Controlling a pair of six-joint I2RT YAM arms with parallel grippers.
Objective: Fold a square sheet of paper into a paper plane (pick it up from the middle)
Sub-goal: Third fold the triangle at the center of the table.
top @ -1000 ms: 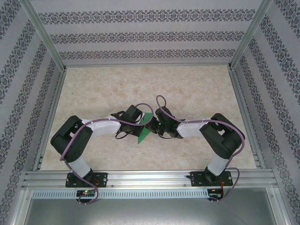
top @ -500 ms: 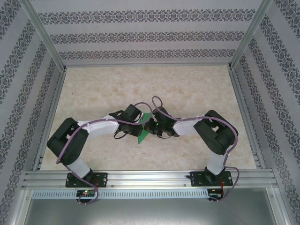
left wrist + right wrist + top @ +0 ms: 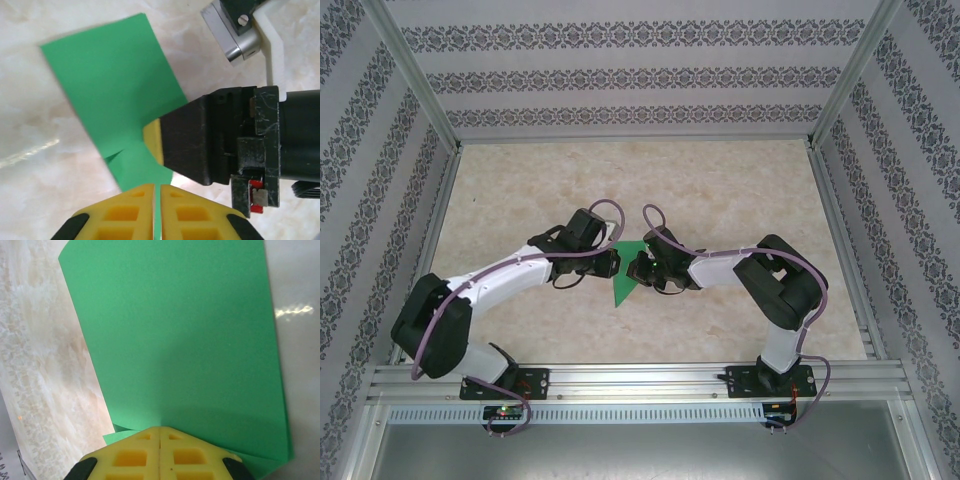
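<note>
Overhead, green sheet (image 3: 623, 288) largely hidden; right claw (image 3: 160, 430) tight on its edge, left claw (image 3: 156, 186) together, hold unclear.

L arm (image 3: 500, 285) stretched out, L hand (image 3: 612, 263) lifted; more green paper (image 3: 625, 284) showing.

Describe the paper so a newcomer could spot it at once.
Start at the beige marbled table and look near its middle, where the left arm and right arm meet tip to tip. Between those tips is the paper. Unlike the black and white arms beside it, it is thin, flat and bright green.
</note>
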